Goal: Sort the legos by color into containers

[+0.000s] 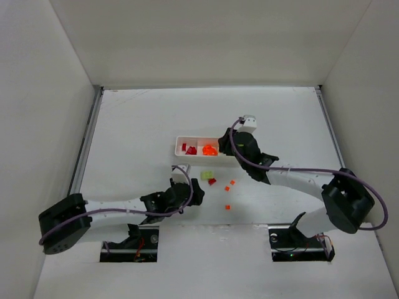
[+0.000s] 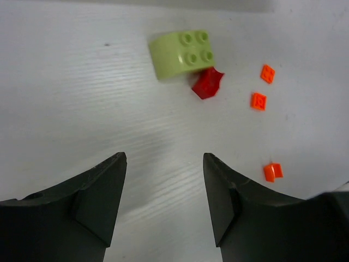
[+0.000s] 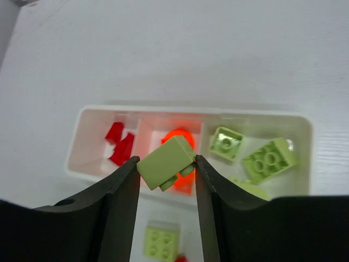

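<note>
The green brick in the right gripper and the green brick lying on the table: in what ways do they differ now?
The held green brick is clamped in the right gripper above the tray; the loose green brick lies on the table beside a red piece. The held one is tilted, a smooth face to the camera; the loose one sits studs up. Both are pale yellow-green.

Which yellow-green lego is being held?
The yellow-green lego pinched between the right arm's fingers above the tray; the others lie inside the tray or on the table.
</note>
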Available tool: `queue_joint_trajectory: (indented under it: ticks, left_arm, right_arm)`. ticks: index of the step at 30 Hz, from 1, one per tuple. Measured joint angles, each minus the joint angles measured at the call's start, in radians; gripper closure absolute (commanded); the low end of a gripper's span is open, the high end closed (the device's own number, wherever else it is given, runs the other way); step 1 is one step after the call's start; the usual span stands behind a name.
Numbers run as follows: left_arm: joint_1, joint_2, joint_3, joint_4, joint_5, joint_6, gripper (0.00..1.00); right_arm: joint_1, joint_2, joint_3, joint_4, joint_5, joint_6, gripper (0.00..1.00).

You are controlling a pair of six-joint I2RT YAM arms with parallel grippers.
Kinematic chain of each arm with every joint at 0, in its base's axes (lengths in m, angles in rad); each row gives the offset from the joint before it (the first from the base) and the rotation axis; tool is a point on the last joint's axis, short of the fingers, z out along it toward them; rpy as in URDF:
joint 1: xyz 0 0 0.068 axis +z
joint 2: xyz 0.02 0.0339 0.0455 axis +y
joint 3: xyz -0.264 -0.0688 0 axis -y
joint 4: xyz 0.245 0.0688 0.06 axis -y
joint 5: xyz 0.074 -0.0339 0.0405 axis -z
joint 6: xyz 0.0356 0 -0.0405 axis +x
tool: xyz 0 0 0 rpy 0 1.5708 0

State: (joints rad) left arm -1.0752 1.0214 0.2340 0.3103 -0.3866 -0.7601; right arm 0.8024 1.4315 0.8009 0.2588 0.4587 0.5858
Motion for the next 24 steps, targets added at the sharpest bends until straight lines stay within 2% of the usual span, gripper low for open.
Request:
queue_joint_trajectory:
  ticks: [5,11,13,16,17,24]
  left_arm:
    - [-0.131,0.209,0.116,0.086,-0.038,0.019,0.46]
    - [-0.232,0.382,0.261,0.127,-0.073,0.040,0.50]
    - [-0.254,0.417,0.289,0.126,-0.087,0.045,0.50]
    - [-0.283,0.455,0.321,0.112,-0.110,0.046,0.50]
    - [-0.294,0.468,0.332,0.105,-0.119,0.045,0.50]
    - [-0.358,0.546,0.409,0.031,-0.163,0.013,0.57]
  right_arm:
    - [-0.078,0.035,0.000,-0.024,0.002,-0.013,0.67]
    - [-0.094,0.103,0.000,-0.051,0.003,-0.030,0.66]
    - [-0.094,0.118,0.000,-0.058,0.003,-0.033,0.61]
    - [-0.094,0.122,0.000,-0.071,0.003,-0.034,0.38]
    - [-0.094,0.122,0.000,-0.071,0.004,-0.034,0.35]
    - [-0.094,0.094,0.000,-0.077,0.005,-0.040,0.34]
